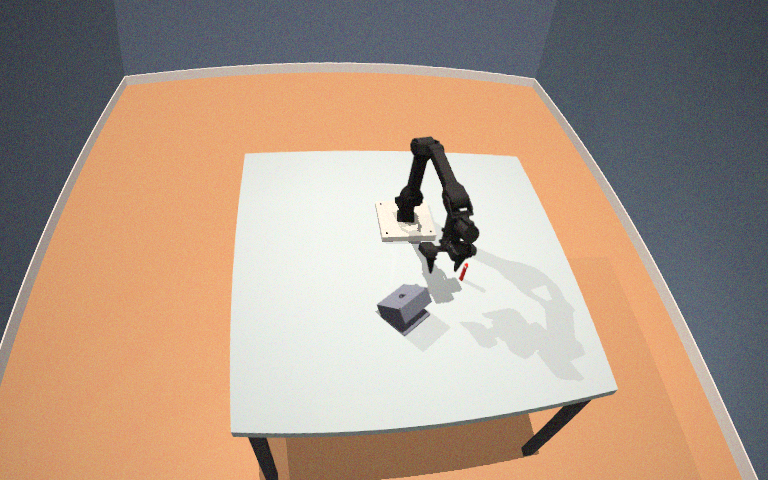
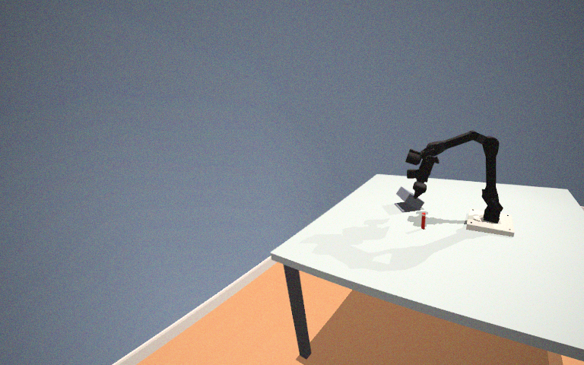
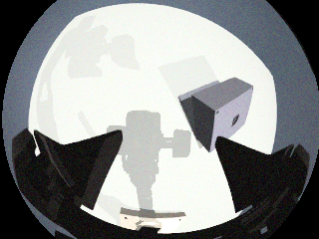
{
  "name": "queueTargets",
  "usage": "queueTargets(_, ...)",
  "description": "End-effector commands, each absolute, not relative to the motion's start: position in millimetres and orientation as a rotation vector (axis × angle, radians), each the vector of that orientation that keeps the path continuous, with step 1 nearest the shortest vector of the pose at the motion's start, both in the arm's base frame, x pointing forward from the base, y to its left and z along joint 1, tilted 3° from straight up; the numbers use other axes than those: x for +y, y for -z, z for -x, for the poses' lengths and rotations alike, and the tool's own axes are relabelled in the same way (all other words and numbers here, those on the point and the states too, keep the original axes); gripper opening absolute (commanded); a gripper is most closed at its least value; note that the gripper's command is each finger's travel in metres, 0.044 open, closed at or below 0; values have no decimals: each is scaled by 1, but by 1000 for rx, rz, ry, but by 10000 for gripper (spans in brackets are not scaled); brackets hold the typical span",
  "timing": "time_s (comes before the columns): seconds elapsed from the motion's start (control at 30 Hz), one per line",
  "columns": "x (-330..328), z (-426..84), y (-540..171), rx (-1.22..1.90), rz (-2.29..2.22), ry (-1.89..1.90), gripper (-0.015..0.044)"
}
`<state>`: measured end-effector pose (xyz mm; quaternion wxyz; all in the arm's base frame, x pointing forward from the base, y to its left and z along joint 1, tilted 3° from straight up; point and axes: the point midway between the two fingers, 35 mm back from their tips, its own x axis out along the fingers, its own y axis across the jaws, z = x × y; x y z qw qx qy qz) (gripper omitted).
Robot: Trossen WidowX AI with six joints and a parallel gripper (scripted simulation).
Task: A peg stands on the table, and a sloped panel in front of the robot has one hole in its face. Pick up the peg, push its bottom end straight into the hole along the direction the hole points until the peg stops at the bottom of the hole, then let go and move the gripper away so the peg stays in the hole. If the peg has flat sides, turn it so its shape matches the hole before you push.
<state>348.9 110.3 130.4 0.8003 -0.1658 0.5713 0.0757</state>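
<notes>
A red peg (image 1: 463,272) (image 2: 423,220) stands upright on the table. I cannot make it out in the wrist view, where the left finger seems to hide it; its thin shadow shows there. The grey-purple sloped panel block (image 1: 408,306) (image 2: 414,202) (image 3: 205,115) stands on its flat foot, with one dark hole (image 1: 402,296) (image 3: 235,119) in its tilted face. My gripper (image 1: 443,271) (image 2: 416,197) (image 3: 170,138) is open and empty, fingers pointing down above the table. In the top view it appears just left of the peg and above and right of the panel. The hole's exact shape is too small to tell.
The arm's pale base plate (image 1: 390,223) (image 2: 488,229) (image 3: 174,219) is behind the gripper, on the far side from the panel. The white table (image 1: 294,350) (image 2: 516,275) carries shadows of the arm near the peg and panel. The panel block is the nearest obstacle to the fingers besides the peg.
</notes>
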Motion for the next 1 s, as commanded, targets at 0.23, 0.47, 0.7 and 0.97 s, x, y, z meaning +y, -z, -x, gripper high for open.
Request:
queueTargets(0.23, 165, -315, -114, 1383, 410, -327, 440)
queueTargets(0.47, 194, -290, -106, 1478, 451, -411, 440)
queueTargets(0.7, 209, -273, -102, 1539, 479, -458, 440)
queueTargets(0.97, 210, -273, -95, 1538, 479, -458, 440)
